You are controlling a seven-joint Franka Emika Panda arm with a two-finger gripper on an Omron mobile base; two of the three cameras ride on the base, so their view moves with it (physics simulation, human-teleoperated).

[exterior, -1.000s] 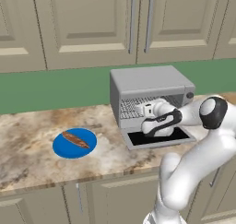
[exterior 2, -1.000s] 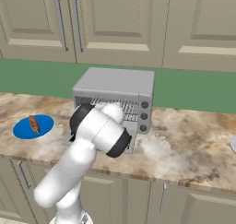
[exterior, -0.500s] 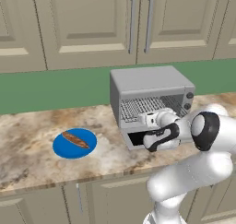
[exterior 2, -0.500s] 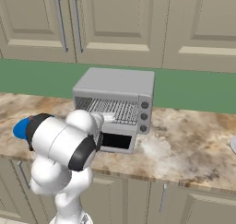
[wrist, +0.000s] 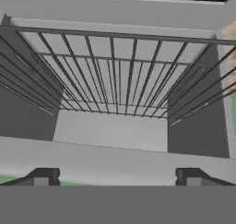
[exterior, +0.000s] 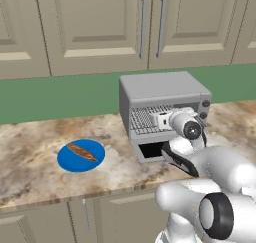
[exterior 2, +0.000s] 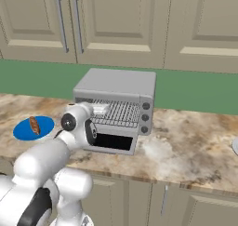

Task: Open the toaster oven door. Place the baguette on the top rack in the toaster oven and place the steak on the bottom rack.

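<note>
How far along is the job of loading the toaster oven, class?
Done: the oven door hangs open, with the wire racks showing. In hand: nothing; the open hand sits at the oven mouth. Left: the baguette lies on the blue plate, so it is yet to go onto the racks.

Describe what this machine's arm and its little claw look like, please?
The arm is built of smooth, glossy white rounded segments, like plump tubes, linked by dark grey to black round joint discs. A smaller dark cap sits at the wrist. No loose cables show. The two-finger gripper ends in two small, dark grey, blocky finger tips.
</note>
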